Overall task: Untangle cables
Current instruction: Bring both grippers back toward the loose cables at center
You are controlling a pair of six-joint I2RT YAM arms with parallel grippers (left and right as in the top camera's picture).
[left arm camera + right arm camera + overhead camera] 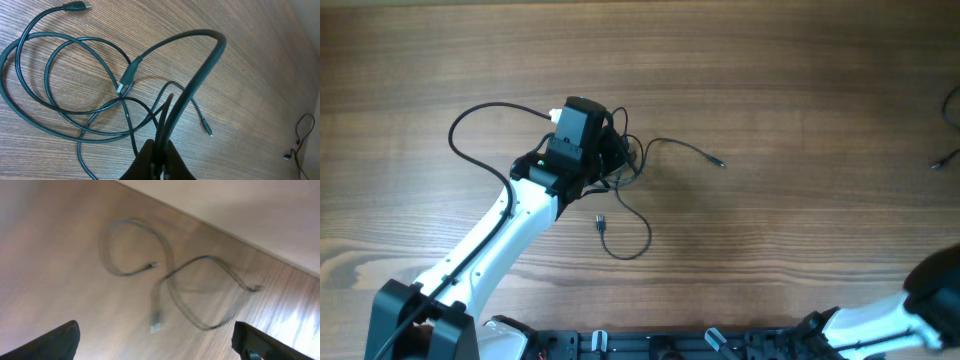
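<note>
Cables (pixel 630 165) trail rightward from pinching left claw (pixel 160 152); right claw (pixel 157 342) gapes wide.

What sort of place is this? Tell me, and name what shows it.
Probably a robotics lab bench: a wood-grain table, white robot arms reaching in from its edge, and loose black cables set out for handling.

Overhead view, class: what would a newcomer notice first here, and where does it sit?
The knot of black cables left of centre, under the left arm. The left gripper is shut on one strand, which arches upward. The right gripper stands wide open, facing a separate looped cable.
</note>
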